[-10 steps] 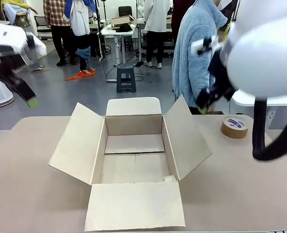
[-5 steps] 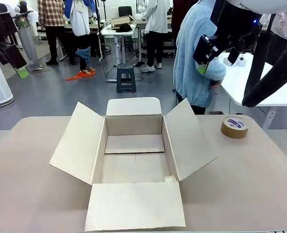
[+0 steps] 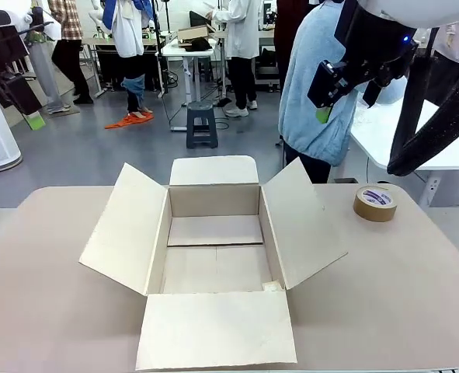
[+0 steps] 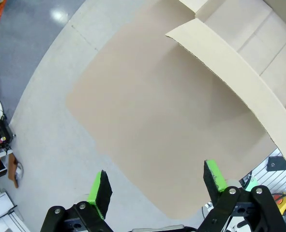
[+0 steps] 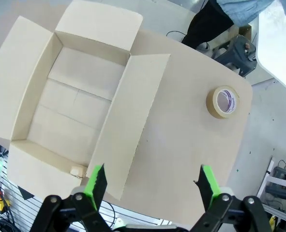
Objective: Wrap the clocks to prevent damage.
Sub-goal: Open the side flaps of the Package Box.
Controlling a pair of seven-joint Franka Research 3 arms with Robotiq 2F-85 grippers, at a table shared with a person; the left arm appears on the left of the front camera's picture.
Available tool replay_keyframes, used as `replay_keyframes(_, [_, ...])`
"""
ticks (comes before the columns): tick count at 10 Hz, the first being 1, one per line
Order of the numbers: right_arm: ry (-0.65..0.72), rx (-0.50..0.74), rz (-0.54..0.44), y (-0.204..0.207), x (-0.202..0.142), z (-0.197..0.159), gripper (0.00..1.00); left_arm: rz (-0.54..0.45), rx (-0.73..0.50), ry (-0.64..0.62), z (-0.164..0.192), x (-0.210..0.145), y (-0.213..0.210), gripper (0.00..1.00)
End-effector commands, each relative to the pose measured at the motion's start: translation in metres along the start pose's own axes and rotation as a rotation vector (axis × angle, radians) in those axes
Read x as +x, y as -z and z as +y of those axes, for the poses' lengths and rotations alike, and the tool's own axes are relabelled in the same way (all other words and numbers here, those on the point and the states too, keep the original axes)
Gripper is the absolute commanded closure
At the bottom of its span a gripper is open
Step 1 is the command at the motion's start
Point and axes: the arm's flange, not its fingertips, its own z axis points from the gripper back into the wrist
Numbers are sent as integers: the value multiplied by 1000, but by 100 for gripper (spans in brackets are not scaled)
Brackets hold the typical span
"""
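Clocks: can't tell where they are from these frames. The open brown cardboard box [image 3: 213,330] sits in the middle of the beige surface [image 3: 43,311] with all four flaps splayed and its floor bare. A roll of brown packing tape [image 3: 375,203] lies flat near the far right corner, well apart from the box.

Change: a second ago both arms were lower and the right one crowded the camera. Now both are lifted high and out to the sides, with hardly any motion over the last half second. Left hand [image 4: 157,181] is wide, holding nothing. Right hand [image 5: 151,178] is wide, holding nothing. The person in a light blue fleece [image 3: 314,101] at the far side has stayed in about the same spot.

My read: arms parked, wrapping not started, waiting on clocks and wrap material.

Views:
- Right wrist looks down on the box's full plan and the tape near the surface edge.
- Left wrist gives the bare surface beside the box's left flap and grey floor beyond.
- Front gives the person's stance, which left wrist doesn't.
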Motion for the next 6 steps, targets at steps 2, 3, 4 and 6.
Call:
replay_keyframes(2, [-334,635,28,-11,11,-54,0,28,-221,454,44,29,19,0])
replay_keyframes(3, [-429,725,34,-6,10,-87,0,-42,-302,503,60,38,23,0])
replay_keyframes(4, [-480,835,-60,-3,7,-113,0,-109,-343,554,68,41,24,0])
replay_keyframes(6, [-478,847,-199,7,-4,-141,0,-283,-466,554,82,37,27,0])
